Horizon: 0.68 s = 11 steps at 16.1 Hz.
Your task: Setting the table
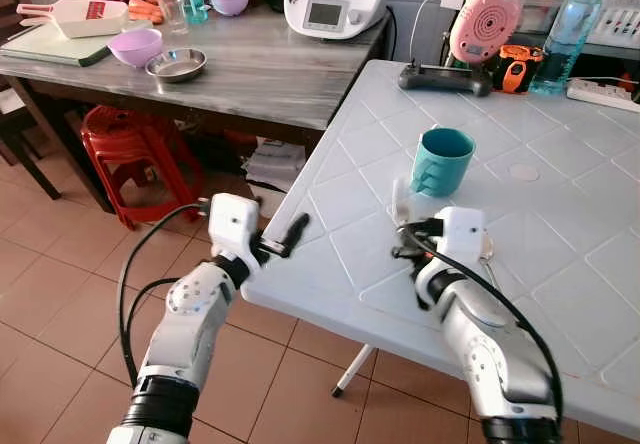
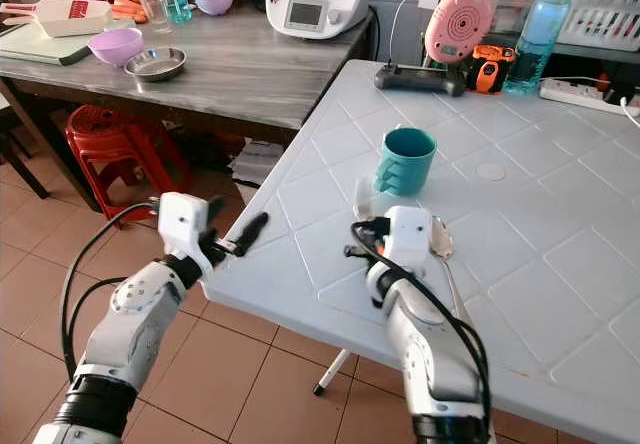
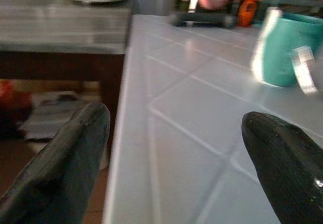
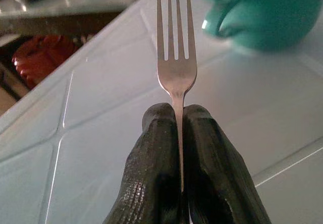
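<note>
R gripper [image 4: 180,148] clamped on thin silver metal fork [image 4: 176,57] at handle: stiff, light, slick; keep your grip there. L gripper [image 3: 176,158] apart at white bench [image 1: 560,294] edge.

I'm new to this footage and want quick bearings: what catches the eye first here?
The right gripper pinches a fork by its handle, tines pointing toward the teal mug on the white table. The left gripper hovers open at the table's near-left edge. A spoon lies beside the right wrist.
</note>
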Tool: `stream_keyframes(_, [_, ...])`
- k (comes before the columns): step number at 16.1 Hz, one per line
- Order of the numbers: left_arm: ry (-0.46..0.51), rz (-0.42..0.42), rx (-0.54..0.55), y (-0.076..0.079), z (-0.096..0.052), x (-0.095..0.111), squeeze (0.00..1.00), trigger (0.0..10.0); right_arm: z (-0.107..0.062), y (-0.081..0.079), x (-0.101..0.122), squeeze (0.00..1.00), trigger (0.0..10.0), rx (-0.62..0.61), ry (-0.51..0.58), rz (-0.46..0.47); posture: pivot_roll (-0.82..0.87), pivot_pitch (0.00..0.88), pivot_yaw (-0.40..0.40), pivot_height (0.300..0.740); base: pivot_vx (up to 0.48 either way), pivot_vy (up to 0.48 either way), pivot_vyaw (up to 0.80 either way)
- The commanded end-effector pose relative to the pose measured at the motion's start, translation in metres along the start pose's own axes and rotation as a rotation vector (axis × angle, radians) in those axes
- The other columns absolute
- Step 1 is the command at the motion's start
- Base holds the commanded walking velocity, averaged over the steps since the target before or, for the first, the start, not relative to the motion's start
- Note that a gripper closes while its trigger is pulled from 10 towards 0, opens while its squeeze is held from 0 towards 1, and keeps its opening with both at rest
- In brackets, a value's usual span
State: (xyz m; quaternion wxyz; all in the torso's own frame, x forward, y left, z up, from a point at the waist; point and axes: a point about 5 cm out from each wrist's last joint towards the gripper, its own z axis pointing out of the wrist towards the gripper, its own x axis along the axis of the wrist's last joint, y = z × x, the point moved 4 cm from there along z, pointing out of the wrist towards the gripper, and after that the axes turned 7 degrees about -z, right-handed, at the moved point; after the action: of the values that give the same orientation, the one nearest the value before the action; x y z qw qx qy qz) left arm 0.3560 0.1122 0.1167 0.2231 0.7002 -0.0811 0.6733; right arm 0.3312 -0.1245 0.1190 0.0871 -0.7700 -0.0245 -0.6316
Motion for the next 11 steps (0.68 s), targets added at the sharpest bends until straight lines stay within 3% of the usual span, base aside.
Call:
stream_keyframes(1, [-0.008, 0.004, 0.076, -0.0116, 0.0015, 0.0010, 0.00, 10.0, -0.0033, 0.0002, 0.0078, 0.00, 10.0, -0.008, 0.039, -0.011, -0.03, 0.037, 0.051, 0.740, 0.000, 0.000, 0.00])
stream_keyframes(3, [0.028, 0.040, 0.111, -0.0173, 0.0046, 0.0072, 0.00, 10.0, -0.0084, 0.0027, 0.0131, 0.00, 10.0, -0.022, 0.092, -0.043, -0.03, 0.030, 0.054, 0.740, 0.000, 0.000, 0.00])
stream_keyframes(5, [0.021, 0.017, 0.114, -0.0173, 0.0061, 0.0060, 0.00, 10.0, -0.0101, 0.0004, 0.0118, 0.00, 10.0, -0.017, 0.093, -0.046, -0.04, 0.030, 0.057, 0.740, 0.000, 0.000, 0.00])
stream_keyframes(11, [0.028, 0.020, 0.118, -0.0147, 0.0081, 0.0043, 0.00, 10.0, -0.0095, -0.0003, 0.0119, 0.00, 10.0, -0.021, 0.102, -0.059, -0.04, 0.030, 0.057, 0.740, 0.000, 0.000, -0.76])
